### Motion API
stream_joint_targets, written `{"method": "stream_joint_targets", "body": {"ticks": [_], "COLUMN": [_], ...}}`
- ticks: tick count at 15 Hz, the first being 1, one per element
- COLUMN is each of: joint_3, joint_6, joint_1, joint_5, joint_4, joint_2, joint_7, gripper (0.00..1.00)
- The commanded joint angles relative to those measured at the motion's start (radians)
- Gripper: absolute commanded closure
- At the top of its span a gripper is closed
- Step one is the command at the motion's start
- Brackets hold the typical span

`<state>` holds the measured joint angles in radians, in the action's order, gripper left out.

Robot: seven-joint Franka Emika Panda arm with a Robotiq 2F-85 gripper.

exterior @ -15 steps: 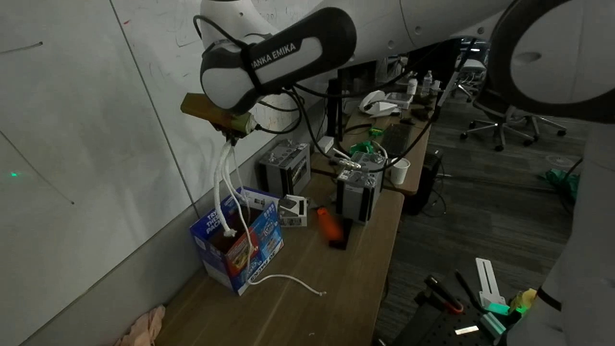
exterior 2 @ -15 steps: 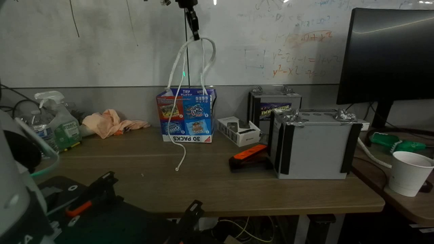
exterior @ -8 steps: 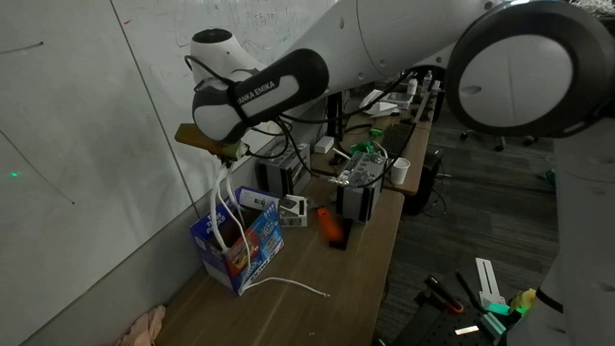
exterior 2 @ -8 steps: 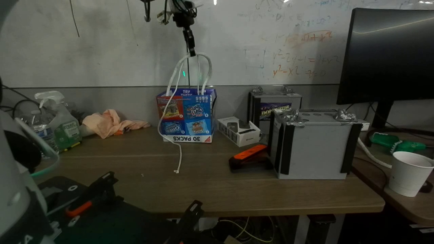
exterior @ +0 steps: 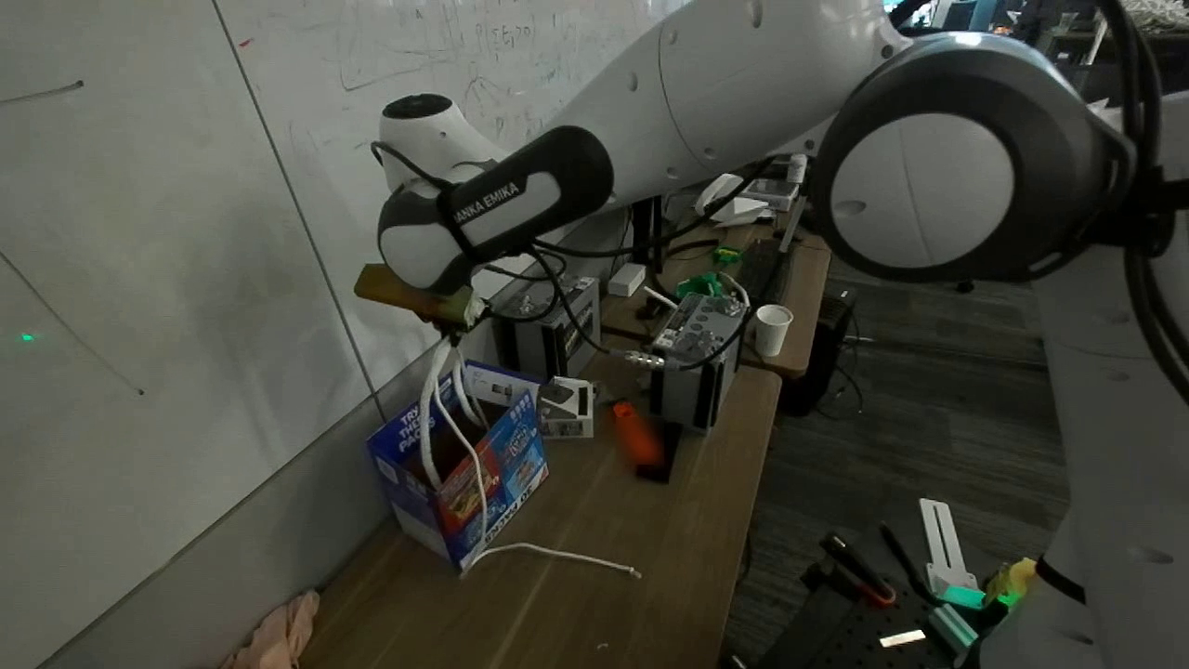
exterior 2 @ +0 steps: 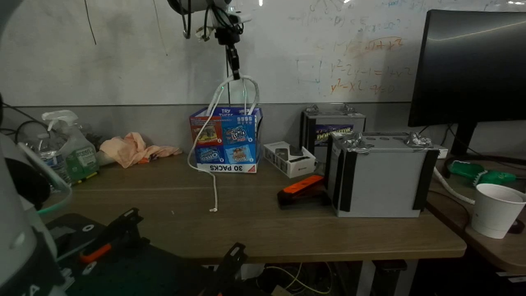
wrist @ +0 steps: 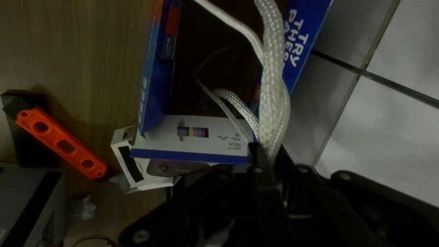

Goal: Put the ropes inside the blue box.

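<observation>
My gripper (exterior: 452, 334) is shut on the white ropes and hangs above the blue box (exterior: 409, 506). It also shows in an exterior view (exterior 2: 236, 77) and the wrist view (wrist: 269, 151). The ropes (exterior: 430, 404) loop down from both sides of the fingers. Thick strands (wrist: 272, 85) and a thin strand go into the open top of the box; their lower ends are hidden inside. Another thin strand (exterior 2: 197, 139) hangs outside over the printed front of the box (exterior 2: 239, 144), and its end lies on the table.
A small white box (exterior 2: 289, 159) stands beside the blue box. An orange-and-black tool (exterior 2: 302, 187) and grey cases (exterior 2: 384, 181) are further along the table (exterior 2: 254, 230). A whiteboard (exterior: 186, 232) rises right behind. A pink cloth (exterior 2: 133, 150) and spray bottle (exterior 2: 80, 152) lie on the other side.
My gripper has moved down toward the blue box with the ropes. The thick strands now reach inside it. The outer thin strand sags lower and its tail has shifted slightly on the table.
</observation>
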<state>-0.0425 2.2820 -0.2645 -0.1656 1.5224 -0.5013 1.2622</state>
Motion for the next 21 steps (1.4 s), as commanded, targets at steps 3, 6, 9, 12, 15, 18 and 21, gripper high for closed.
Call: {"method": "stream_joint_targets", "body": {"ticks": [3, 6, 9, 12, 15, 18, 21], "joint_3": [-0.027, -0.027, -0.021, -0.030, -0.039, -0.062, -0.077], "joint_6": [-0.208, -0.304, -0.376, -0.460, -0.379, -0.267, -0.130], "joint_1": [0.016, 0.012, 0.011, 0.019, 0.023, 0.032, 0.040], "joint_5": [0.110, 0.125, 0.115, 0.129, 0.120, 0.154, 0.176], "joint_4": [-0.089, -0.103, -0.087, -0.007, 0.130, 0.279, 0.427], "joint_2": [-0.041, -0.038, -0.012, 0.041, 0.108, 0.143, 0.140], "joint_7": [-0.152, -0.222, -0.270, -0.334, -0.464, -0.605, -0.768], "gripper": [0.56, 0.34, 0.12, 0.00, 0.00, 0.00, 0.00]}}
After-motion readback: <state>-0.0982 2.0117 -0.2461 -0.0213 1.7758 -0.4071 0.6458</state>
